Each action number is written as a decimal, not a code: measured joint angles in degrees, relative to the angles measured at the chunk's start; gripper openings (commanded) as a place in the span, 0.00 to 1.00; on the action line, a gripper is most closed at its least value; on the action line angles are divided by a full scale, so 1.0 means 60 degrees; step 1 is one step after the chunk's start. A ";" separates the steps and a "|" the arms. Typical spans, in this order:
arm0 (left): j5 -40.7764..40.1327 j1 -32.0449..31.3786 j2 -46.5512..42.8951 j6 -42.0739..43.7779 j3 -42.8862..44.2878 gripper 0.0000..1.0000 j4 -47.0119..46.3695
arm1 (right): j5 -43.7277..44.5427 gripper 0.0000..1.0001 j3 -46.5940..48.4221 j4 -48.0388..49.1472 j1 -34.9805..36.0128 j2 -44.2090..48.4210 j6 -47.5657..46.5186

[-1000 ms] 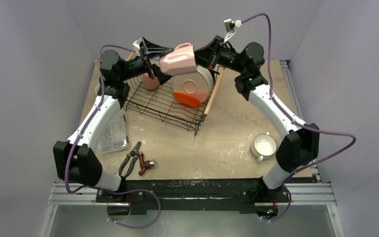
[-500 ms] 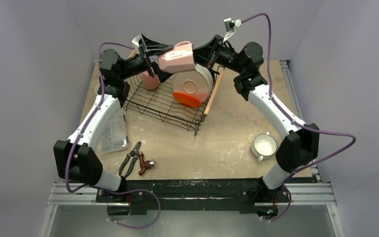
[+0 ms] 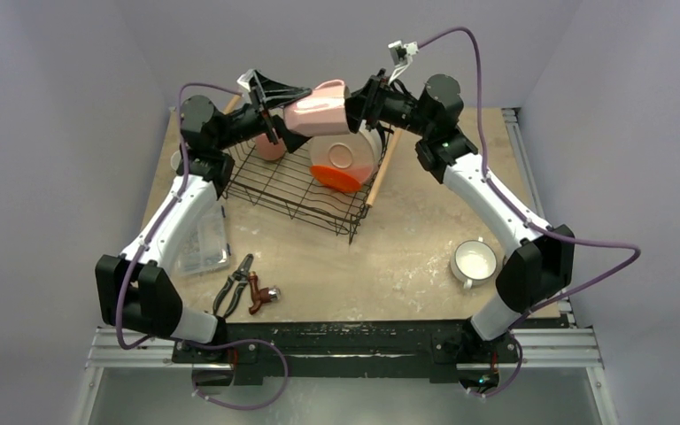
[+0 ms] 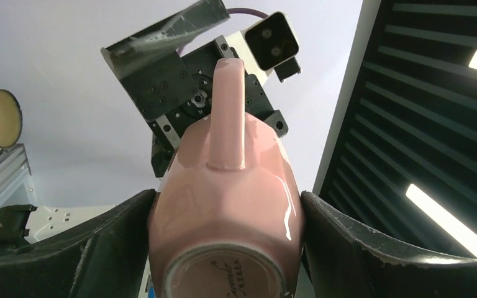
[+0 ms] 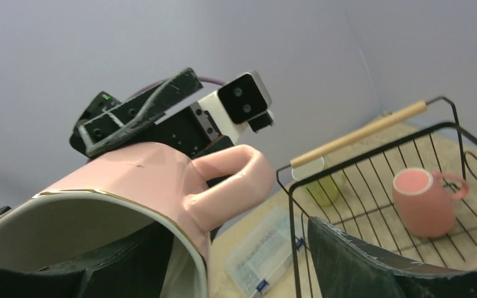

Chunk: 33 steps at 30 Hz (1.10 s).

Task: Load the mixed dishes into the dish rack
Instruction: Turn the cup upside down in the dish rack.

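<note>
Left wrist view shows my left gripper clamped across the body of the pink mug, glossy and probably slippery and breakable, above the dish rack, while my right gripper is spread wide, holding nothing.

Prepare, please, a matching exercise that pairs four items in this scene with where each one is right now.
Things:
1. large pink mug
2. small pink mug
3. white cup
4. pliers

Places:
A. on the table beside the right arm
B. inside the dish rack
C. on the table next to a red-handled tool
D. up in the air, off the table

Pairs: 1-D, 2-B, 3-A, 4-C
</note>
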<state>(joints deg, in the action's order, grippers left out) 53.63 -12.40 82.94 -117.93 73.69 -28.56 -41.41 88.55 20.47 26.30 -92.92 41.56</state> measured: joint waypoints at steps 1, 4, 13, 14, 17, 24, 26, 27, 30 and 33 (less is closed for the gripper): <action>-0.0011 0.0015 -0.0120 0.0025 -0.0168 0.00 0.0055 | 0.0069 0.87 0.0000 -0.0357 0.0011 0.0040 -0.0138; -0.0025 0.0135 -0.0441 0.0331 -0.0393 0.00 0.0444 | 0.0248 0.97 -0.0011 -0.1402 -0.0058 0.0219 -0.0470; -0.0503 0.0925 -0.1107 0.4197 0.0696 0.00 0.5523 | 0.0561 0.99 -0.0350 -0.4036 -0.1719 0.2033 -0.1206; -0.0809 0.0951 -0.1064 0.4947 0.1158 0.00 0.6696 | 0.0863 0.99 -0.0335 -0.4510 -0.1923 0.2288 -0.1388; -0.2517 0.0838 -0.0630 0.7592 0.3129 0.00 1.0156 | 0.2080 0.99 -0.0084 -0.6160 -0.2240 0.2838 -0.2087; -0.7395 0.0204 0.0291 1.0856 0.5519 0.00 1.3544 | 0.4073 0.99 0.0146 -0.9082 -0.2266 0.3370 -0.3621; -0.8429 0.0076 0.0743 1.1136 0.5774 0.00 1.4109 | 0.4248 0.99 -0.0117 -0.9442 -0.2266 0.3621 -0.3752; -0.8969 0.0015 0.1045 1.1285 0.5901 0.00 1.4367 | 0.4284 0.99 -0.0259 -0.9621 -0.2266 0.3767 -0.3799; -1.0160 -0.0171 0.2004 1.1537 0.6284 0.00 1.4950 | 0.4342 0.99 -0.0481 -1.0018 -0.2266 0.4095 -0.3909; -1.1111 -0.0331 0.2885 1.1755 0.6543 0.00 1.5212 | 0.4437 0.99 -0.0634 -1.0091 -0.2262 0.4299 -0.3963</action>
<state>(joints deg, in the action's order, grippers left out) -13.04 -14.39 100.25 -47.40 112.95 62.72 -14.79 84.75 -40.07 12.73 -67.13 17.78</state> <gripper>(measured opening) 0.785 0.987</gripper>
